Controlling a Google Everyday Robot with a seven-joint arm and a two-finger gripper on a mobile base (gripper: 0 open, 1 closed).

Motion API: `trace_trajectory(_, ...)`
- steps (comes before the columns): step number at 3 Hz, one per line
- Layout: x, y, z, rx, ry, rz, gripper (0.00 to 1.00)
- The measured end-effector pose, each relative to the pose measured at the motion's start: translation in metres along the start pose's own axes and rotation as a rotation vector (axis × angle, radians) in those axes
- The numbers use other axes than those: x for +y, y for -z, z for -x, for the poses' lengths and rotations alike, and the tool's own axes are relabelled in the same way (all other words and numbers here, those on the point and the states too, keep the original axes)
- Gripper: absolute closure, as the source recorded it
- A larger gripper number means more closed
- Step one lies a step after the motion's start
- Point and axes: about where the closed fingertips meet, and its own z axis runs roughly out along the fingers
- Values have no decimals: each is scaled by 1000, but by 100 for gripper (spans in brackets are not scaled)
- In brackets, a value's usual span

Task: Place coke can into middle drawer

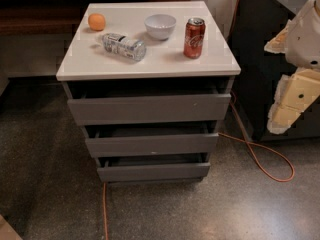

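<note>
Pincer [292,101]: seemingly beside the worktop [165,61], at its right; released or clenched cannot be told.
Coke can [194,37]: upright near the worktop's right edge, left of the pincer.

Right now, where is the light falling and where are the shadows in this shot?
Camera view: the white cabinet top is brightly lit; the coke can throws a soft shadow toward the picture's left; dark shadow fills the gap above the middle drawer; the tool, at the right edge, is brightly lit too.
</note>
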Motion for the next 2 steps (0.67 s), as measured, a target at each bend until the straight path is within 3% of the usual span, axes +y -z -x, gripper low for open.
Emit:
trace_trajectory(1, 0, 0, 0, 0, 0, 0, 0)
trace_trajectory(2, -3, -24, 9, -39, 3, 18, 0)
